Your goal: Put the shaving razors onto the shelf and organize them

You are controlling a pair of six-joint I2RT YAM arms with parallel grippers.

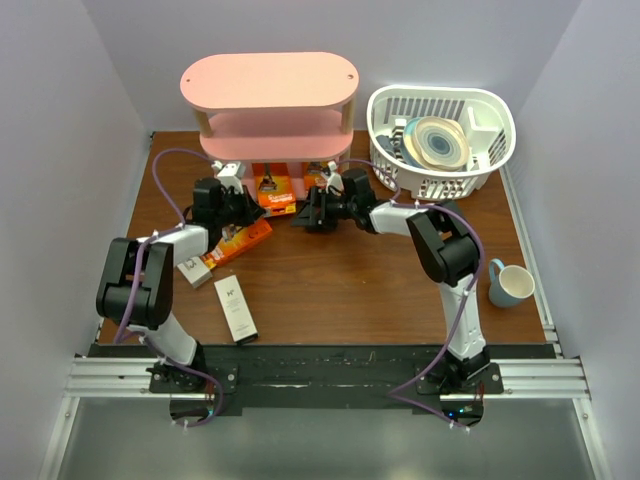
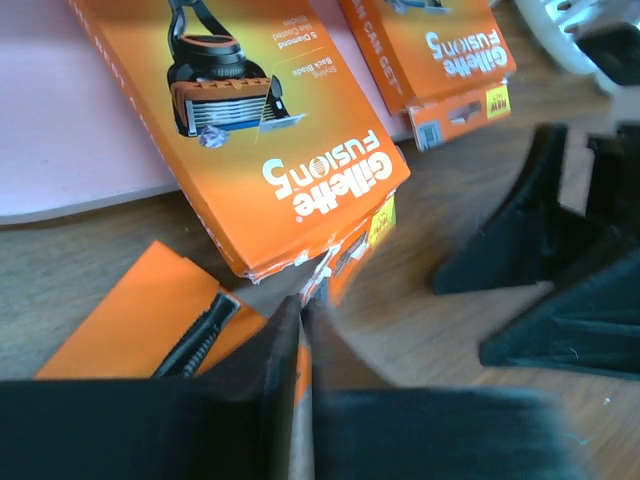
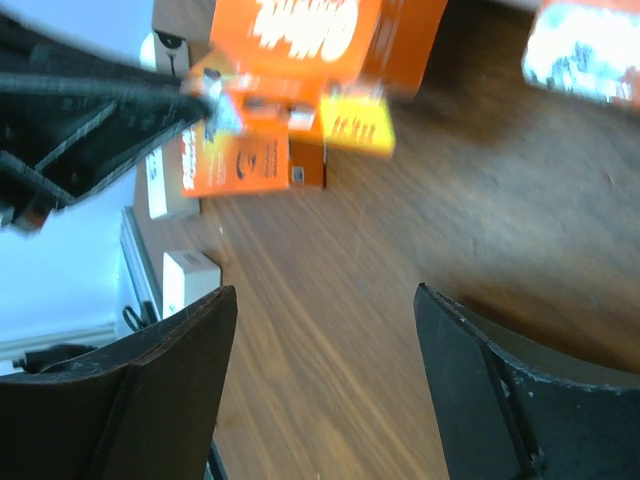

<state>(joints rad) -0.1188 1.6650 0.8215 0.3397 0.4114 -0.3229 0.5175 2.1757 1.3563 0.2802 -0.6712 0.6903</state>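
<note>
The pink shelf (image 1: 270,82) stands at the back of the table. One orange razor pack (image 1: 276,190) (image 2: 270,120) lies half on the shelf's bottom board (image 2: 60,130), and a second orange pack (image 2: 440,50) lies further along that board. My left gripper (image 1: 255,214) (image 2: 300,312) is shut and empty just above a third orange pack (image 1: 246,240) (image 2: 130,330), low over the table. Beside it, my right gripper (image 1: 300,216) (image 3: 325,300) is open with only bare wood between its fingers. Two whitish razor boxes (image 1: 235,308) (image 1: 193,270) lie near the left arm.
A white slatted basket (image 1: 440,165) holding plates stands at the back right. A blue mug (image 1: 510,284) sits at the right edge. The two grippers are close together in front of the shelf, with the right gripper's black fingers (image 2: 540,240) showing in the left wrist view.
</note>
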